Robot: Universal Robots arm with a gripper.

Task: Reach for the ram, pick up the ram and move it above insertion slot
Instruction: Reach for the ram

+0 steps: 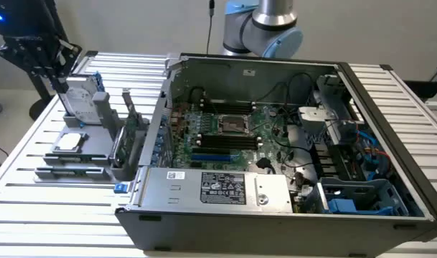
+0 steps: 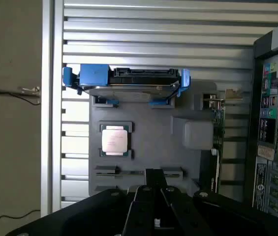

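1. Wrist view looks down past the gripper, which hangs over the grey holder. Whether it is wide or narrow I cannot tell, and no ram is in it as far as I can see.
2. The ram is, I think, the thin strip that stands on its edge in a groove of the holder, directly under the gripper. It has not yet been lifted.
3. A processor chip lies just beside this groove. A hard drive stands upright on the far side of the chip.
4. A green expansion card stands at the holder's edge, toward the computer case.
5. The insertion slot is, in my judgement, among the long dark slots on the board inside the case, well apart from the ram.
6. What could go wrong:
   - The ram shows only a thin edge, so a descent slightly to one side could miss it or push it crooked in the groove.
   - A grip far from its middle could let it tilt.
   - A low path toward the case could hit the expansion card or the case wall.
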